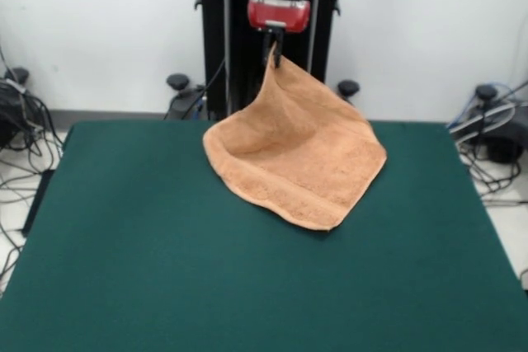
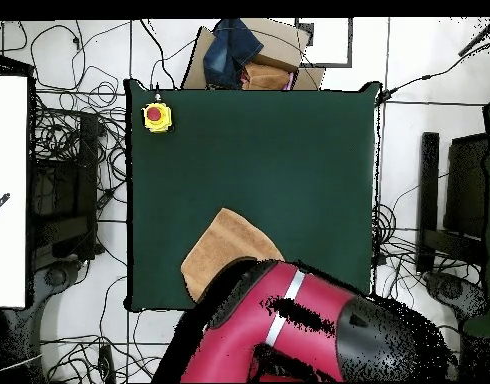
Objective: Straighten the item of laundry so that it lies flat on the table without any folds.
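Overhead, end effector (image 1: 275,53) clamped on towel (image 1: 299,154) corner, peak pointing up, opposite corner draped on table (image 1: 165,269).

Robot lab, floor cables (image 2: 64,140), emergency-stop button (image 2: 157,117)

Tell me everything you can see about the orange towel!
The towel is light orange-tan, fluffy like terry cloth, with a woven band along its front edge. One corner is pinched and lifted by the gripper, its jaws shut on it. The rest drapes down like a tent and rests crumpled on the green table, near the robot's side. It is not flat yet.
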`<action>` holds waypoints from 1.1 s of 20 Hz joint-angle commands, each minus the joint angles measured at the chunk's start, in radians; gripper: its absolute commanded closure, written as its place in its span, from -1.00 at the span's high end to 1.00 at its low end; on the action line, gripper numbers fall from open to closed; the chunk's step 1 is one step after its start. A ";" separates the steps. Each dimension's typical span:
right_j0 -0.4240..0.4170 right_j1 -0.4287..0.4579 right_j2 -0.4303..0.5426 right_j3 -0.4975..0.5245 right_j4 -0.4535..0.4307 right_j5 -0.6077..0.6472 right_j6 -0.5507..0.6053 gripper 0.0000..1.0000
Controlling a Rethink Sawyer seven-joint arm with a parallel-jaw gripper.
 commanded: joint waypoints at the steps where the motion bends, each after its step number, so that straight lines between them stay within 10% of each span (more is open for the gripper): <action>1: 0.014 0.066 -0.076 0.036 -0.015 0.161 0.125 -1.00; 5: 0.032 0.060 -0.093 0.030 -0.010 0.154 0.113 -1.00; 6: 0.044 0.063 -0.101 0.030 0.000 0.144 0.112 1.00; 22: 0.070 0.064 -0.094 0.024 0.025 0.137 0.138 1.00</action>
